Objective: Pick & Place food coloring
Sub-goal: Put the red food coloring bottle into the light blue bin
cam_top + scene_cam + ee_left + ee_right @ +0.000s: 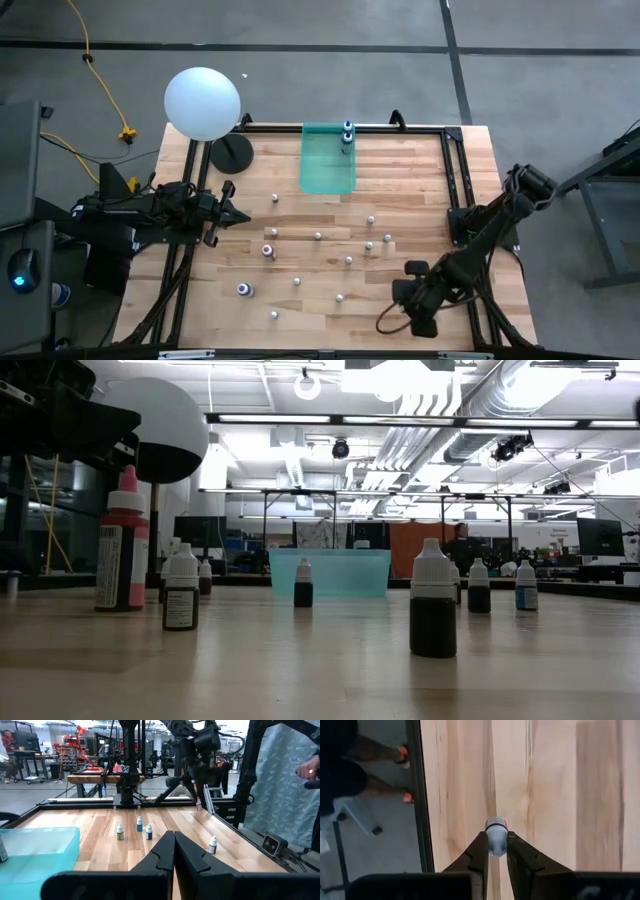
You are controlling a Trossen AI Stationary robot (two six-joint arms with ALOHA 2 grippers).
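Note:
Several tiny food coloring bottles stand upright on their bases across the wooden table; the low view shows a pink-capped one and a dark one. Two more stand in the teal bin at the far edge. My right gripper hangs over the near right part of the table, pointing steeply down, shut on one small bottle. My left gripper waits shut and level at the table's left side, touching nothing. My right gripper pinches the small bottle's white end between its two fingertips, coming from above and slanting down. The bottle lies along the fingers, and its dark-banded end sticks out past them. It hangs clear of the wood.
A large white ball on a black round foot stands at the far left corner. A black frame rail runs along the table's near edge beside my right gripper, with floor beyond. Bare wood lies between the scattered bottles.

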